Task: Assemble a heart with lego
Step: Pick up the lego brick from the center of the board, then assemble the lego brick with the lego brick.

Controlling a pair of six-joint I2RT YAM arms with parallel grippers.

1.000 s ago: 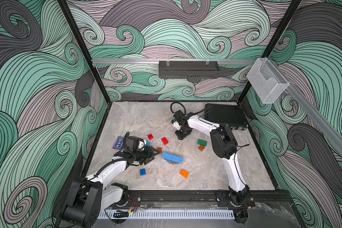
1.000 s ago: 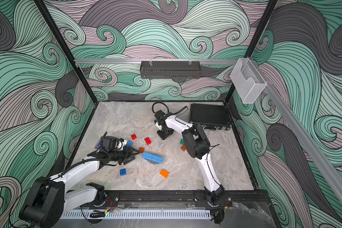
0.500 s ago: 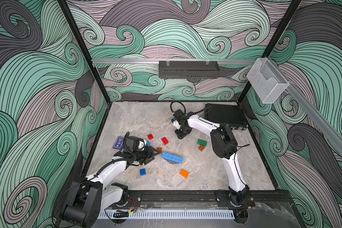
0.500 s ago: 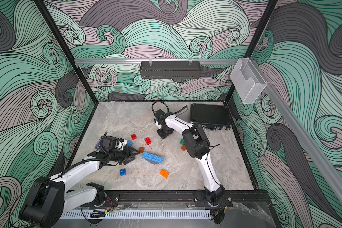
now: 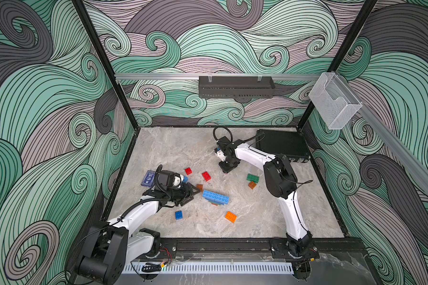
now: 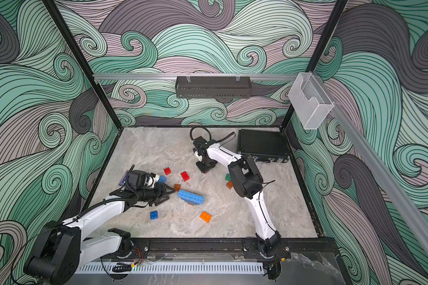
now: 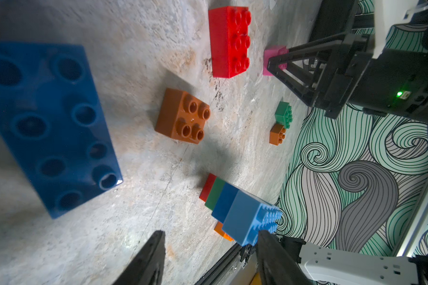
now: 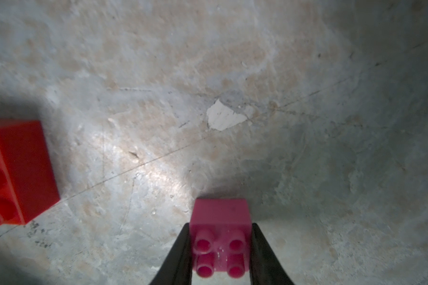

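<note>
– Gripping anything?
– Yes: the right gripper (image 8: 220, 249) pinches the small pink square plastic brick (image 8: 220, 213) on the marble tabletop (image 5: 171, 153); the left gripper (image 7: 209, 235) gapes half-open, empty. Next, probably lift it toward the layered blue-topped brick stack (image 5: 215, 197)

Bright even top views; wrist views dim-cornered, nearby red brick (image 8: 15, 172) blurry.

Two red studded plastic bricks (image 5: 188, 170) (image 5: 206, 176), three orange studded bricks (image 5: 199, 187) (image 5: 252, 184) (image 5: 230, 217), two loose blue bricks (image 5: 185, 179) (image 5: 178, 215), one green brick (image 5: 252, 178), one pink square brick (image 8: 220, 222), one joined brick stack (image 5: 215, 197) (light blue on top), one dark blue card box (image 5: 148, 178), one black case (image 5: 282, 145).
</note>
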